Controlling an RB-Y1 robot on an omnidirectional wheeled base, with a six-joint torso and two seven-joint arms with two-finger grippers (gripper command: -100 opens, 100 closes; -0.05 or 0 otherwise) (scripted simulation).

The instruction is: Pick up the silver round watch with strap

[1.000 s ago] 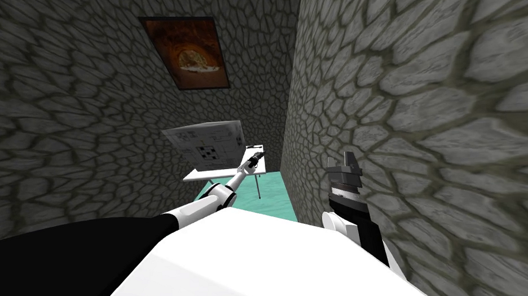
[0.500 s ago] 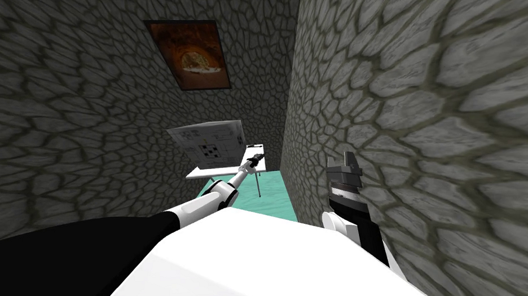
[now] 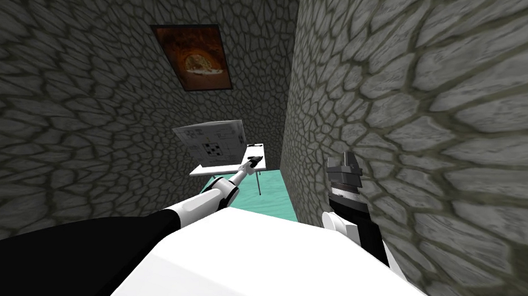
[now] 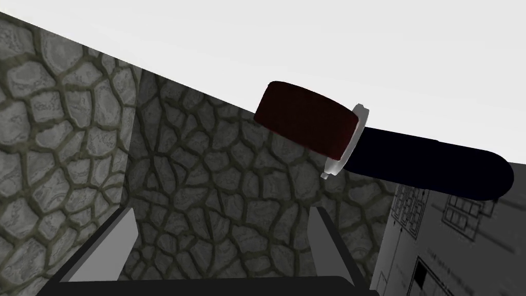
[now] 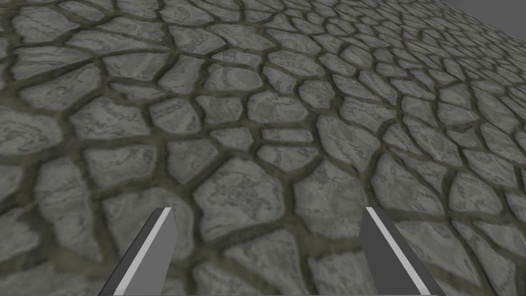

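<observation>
Stone walls (image 3: 74,108) hem a white counter (image 3: 205,170) carrying the watch (image 4: 370,146); the left end effector (image 4: 223,209) hangs open and empty before it, the right end effector (image 5: 265,209) open too.

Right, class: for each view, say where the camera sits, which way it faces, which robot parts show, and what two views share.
Head view: on the head, facing steeply down and forward at a white table; left arm reaches to it, right arm raised by the stone wall.
Left wrist view: on the left hand, facing along open left fingers at the watch.
Right wrist view: on the right hand, open right fingers facing stone wall.
Shared: head and left wrist views show the printed sheet.
</observation>
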